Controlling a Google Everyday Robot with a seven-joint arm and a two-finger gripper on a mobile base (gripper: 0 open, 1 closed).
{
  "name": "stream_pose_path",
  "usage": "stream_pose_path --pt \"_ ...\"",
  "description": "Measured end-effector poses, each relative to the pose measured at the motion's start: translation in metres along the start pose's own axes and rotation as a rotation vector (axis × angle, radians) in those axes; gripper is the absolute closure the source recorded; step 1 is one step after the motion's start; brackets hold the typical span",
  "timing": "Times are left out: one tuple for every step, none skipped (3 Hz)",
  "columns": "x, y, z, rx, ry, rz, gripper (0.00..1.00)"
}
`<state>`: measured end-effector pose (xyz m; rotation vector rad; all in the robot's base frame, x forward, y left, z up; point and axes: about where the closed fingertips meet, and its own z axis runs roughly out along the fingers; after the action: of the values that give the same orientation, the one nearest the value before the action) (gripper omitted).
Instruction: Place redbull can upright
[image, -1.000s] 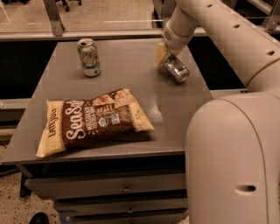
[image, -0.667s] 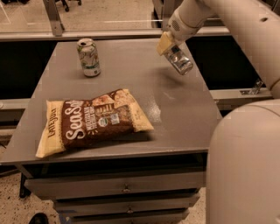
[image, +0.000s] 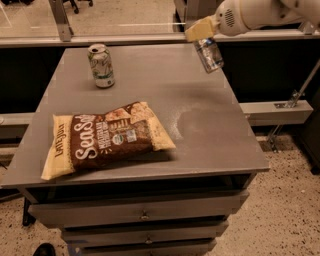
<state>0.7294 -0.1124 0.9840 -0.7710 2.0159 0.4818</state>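
Observation:
The redbull can, slim and silver and blue, hangs in the air above the far right part of the grey table. It is nearly upright, tilted a little with its lower end to the right. My gripper is shut on the can's top end, with its yellowish fingers above it. The white arm reaches in from the upper right.
A shorter white and green can stands upright at the far left of the table. A brown chips bag lies flat at the front left. Drawers sit below the table's front edge.
The gripper has lifted the can off the table top and raised it, turning it from lying towards upright. The arm has swung up and back to the right.

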Motion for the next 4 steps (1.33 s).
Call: stream_pose_path --pt "-0.035 -0.002 -0.030 -0.028 -0.276 -0.020 1.00" --pt "-0.063 0.020 -0.032 -0.054 -0.362 -0.069 1.00" --pt "-0.062 0.022 -0.030 -0.058 -0.356 -0.071 1.00" --pt "-0.066 0.023 -0.032 -0.046 -0.433 -0.064 1.00"
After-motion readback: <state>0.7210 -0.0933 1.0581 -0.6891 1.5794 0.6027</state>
